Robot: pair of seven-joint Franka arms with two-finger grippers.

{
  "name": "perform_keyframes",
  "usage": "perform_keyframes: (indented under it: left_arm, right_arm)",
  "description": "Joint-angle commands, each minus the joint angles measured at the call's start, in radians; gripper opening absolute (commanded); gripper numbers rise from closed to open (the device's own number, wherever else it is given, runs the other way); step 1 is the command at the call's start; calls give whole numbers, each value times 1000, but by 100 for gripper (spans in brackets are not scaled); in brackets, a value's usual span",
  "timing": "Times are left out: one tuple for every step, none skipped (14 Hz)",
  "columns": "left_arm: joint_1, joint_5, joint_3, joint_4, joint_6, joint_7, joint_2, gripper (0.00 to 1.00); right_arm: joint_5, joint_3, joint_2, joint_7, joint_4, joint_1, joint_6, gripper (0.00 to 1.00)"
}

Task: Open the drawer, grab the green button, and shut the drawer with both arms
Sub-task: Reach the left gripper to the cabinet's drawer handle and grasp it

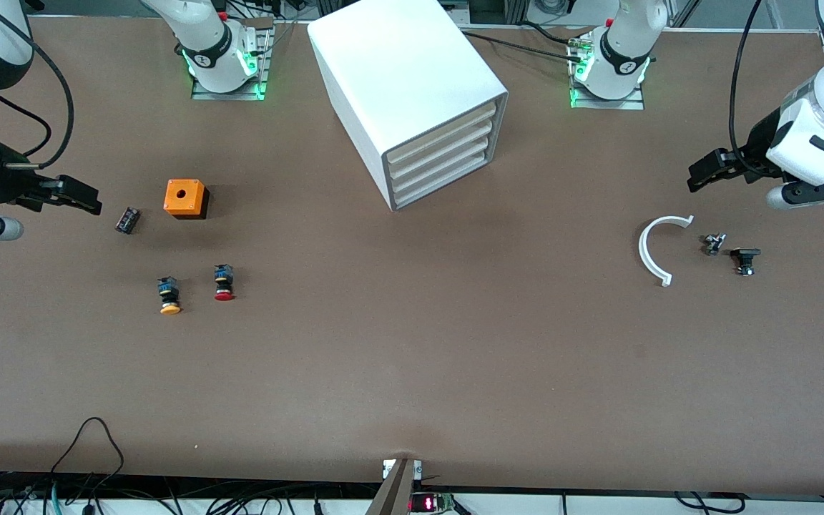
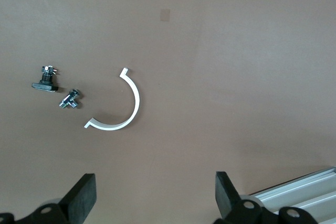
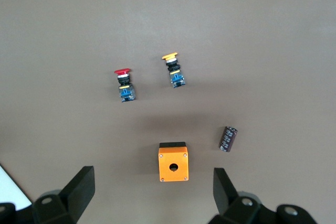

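The white cabinet [image 1: 398, 71] stands mid-table with all drawers pushed in; the drawer [image 1: 444, 182] is its bottommost, with a cream front. The button is not in view. My left gripper [image 1: 698, 177] [image 2: 155, 195] hangs open and empty over the table at the left arm's end. In the left wrist view a white arc piece shows past its fingers. My right gripper [image 1: 90, 200] [image 3: 152, 190] is open and empty over the right arm's end of the table. An orange box shows between its fingers [image 3: 79, 190] in the right wrist view.
At the right arm's end lie an orange box [image 1: 185, 198] [image 3: 172, 164], a dark capacitor [image 1: 127, 219] [image 3: 228, 138], a red-capped button [image 1: 224, 282] [image 3: 124, 85] and a yellow-capped button [image 1: 169, 295] [image 3: 174, 70]. At the left arm's end lie a white arc piece [image 1: 651, 250] [image 2: 123, 108], a small metal part [image 1: 712, 244] [image 2: 70, 99] and a black part [image 1: 744, 259] [image 2: 46, 80].
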Motion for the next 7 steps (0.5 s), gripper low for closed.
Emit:
perform_keyframes:
  left_arm:
    - [3,22,-17,13,-21,47,5,100]
    - [3,22,-14,25,-33,54,10,100]
    - [0,24,-15,27,-33,54,16,100]
    - [-2,27,-15,30,-32,54,17,100]
    - [0,25,-14,34,-32,55,19,100]
    - [0,19,-14,45,-33,55,25,100]
    - [-9,25,-14,51,-38,51,61,100]
  right_arm:
    - [-15,9,-25,-24,-22,-21,-10,100]
    - [-17,9,-25,-9,-24,-19,-10,100]
    - [-23,8,-25,-4,-24,-19,-11,100]
    - [-24,8,-24,-4,-25,-22,-10,100]
    - [-24,-5,-22,-11,-27,-24,-10,100]
    - [-24,-14,-25,-19,-37,-24,-5,100]
    - [-24,-15,-28,-21,-48,-24,-5,100]
